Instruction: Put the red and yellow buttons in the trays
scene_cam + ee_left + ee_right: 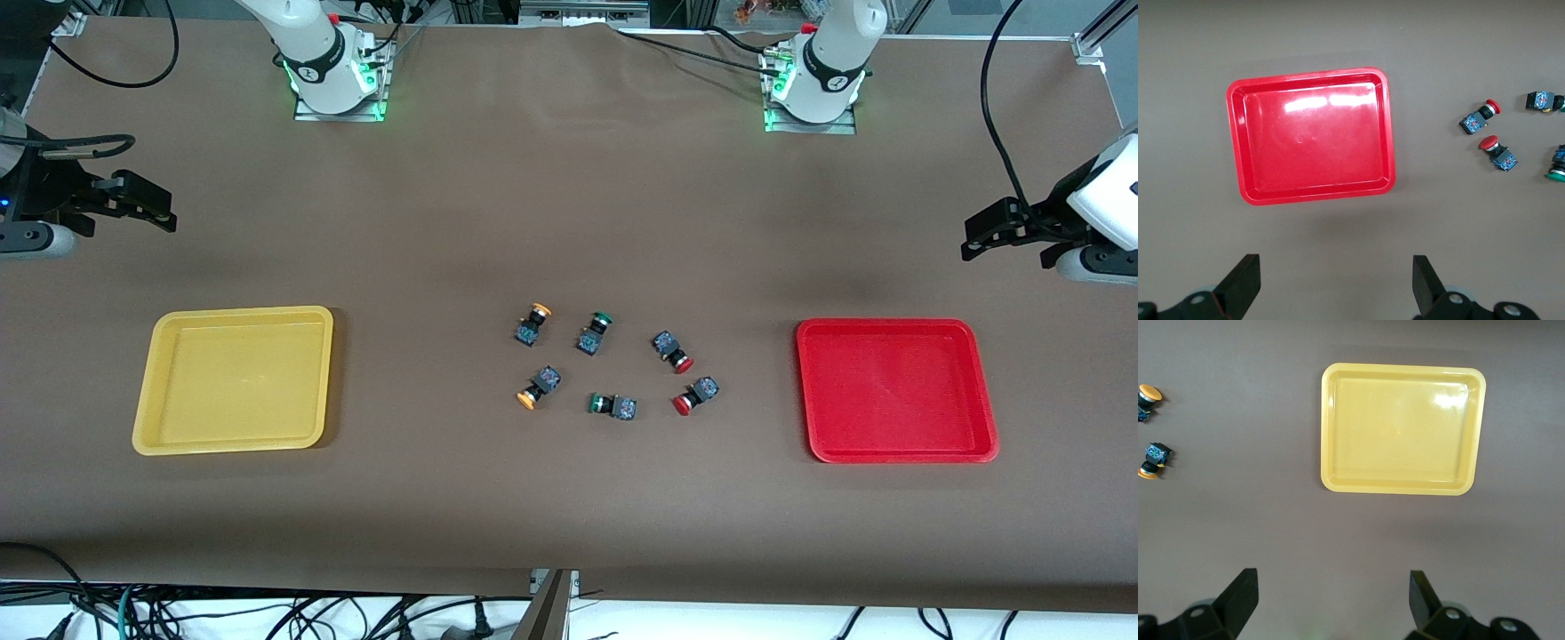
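Observation:
Two yellow-capped buttons (533, 324) (538, 388) and two red-capped buttons (673, 352) (696, 396) lie on their sides mid-table. The yellow tray (236, 313) sits empty toward the right arm's end, and the red tray (889, 325) sits empty toward the left arm's end. My right gripper (166, 216) is open and empty, up over the table's edge past the yellow tray (1331, 427). My left gripper (971, 244) is open and empty, up over the table's edge past the red tray (1235, 133). The left wrist view shows both red buttons (1481, 117) (1497, 152). The right wrist view shows both yellow ones (1148, 397) (1153, 459).
Two green-capped buttons (594, 332) (612, 406) lie between the yellow and red buttons. The table (569, 516) has a brown cover. Cables hang along its edge nearest the front camera.

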`<state>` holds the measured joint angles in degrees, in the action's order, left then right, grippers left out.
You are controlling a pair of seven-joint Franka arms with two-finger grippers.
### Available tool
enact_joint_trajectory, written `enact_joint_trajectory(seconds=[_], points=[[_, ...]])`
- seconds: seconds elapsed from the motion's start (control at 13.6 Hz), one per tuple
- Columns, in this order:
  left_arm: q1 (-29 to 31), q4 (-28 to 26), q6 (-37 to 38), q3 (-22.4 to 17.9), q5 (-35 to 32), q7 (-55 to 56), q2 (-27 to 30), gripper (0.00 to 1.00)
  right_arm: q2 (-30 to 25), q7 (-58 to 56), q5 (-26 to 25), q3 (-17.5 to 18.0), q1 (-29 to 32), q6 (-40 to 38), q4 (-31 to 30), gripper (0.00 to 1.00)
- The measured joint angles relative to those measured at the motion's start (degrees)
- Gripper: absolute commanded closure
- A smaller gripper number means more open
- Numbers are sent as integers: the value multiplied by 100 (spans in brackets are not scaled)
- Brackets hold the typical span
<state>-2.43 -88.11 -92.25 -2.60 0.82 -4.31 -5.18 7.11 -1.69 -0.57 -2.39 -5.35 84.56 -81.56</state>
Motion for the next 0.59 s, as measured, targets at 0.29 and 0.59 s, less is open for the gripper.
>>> enact_joint_trajectory(seconds=[0.29, 0.59], points=[[-84, 26, 0, 18, 4, 0, 0, 0, 1, 0, 0, -1, 1, 0, 0, 0], [-604, 30, 0, 66, 11, 726, -73, 0, 12, 0, 0, -2, 3, 9, 0, 0]])
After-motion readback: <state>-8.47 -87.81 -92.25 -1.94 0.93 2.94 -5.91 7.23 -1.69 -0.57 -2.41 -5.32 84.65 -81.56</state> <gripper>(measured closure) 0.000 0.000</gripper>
